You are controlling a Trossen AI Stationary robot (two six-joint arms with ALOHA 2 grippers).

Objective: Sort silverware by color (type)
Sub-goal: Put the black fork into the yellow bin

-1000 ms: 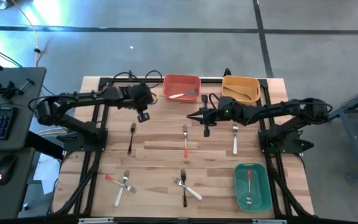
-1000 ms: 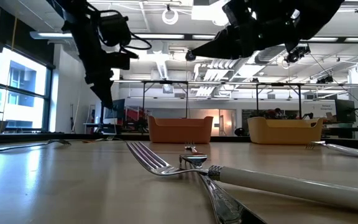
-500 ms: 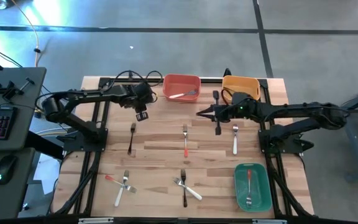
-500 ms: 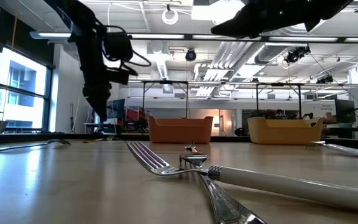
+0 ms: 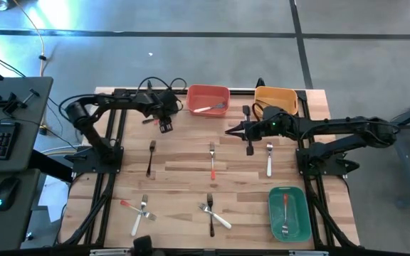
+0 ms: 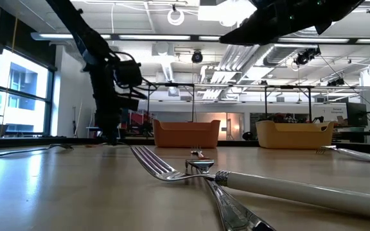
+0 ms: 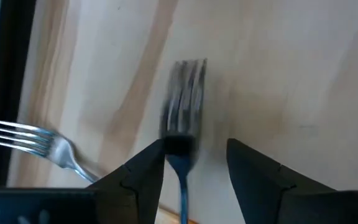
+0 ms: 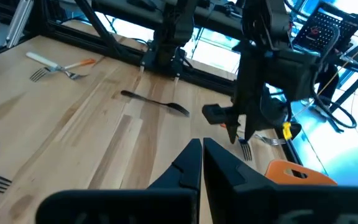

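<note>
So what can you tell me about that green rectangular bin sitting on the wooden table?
The green rectangular plastic bin is a shallow open tray with rounded corners and a raised rim. It sits flat on the light wooden table, near the front corner on the right arm's side. Inside lies a single red-orange-handled fork, lengthwise, its silver head toward the front edge. Neither robot arm touches it.

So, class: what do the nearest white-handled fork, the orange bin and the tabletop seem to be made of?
White-handled fork: shiny metal head, probably steel, with a smooth matte handle, likely plastic.
Orange bin: looks like moulded plastic, with an even colour and rounded corners.
Tabletop: pale wood strips with visible grain and a light sheen.
</note>
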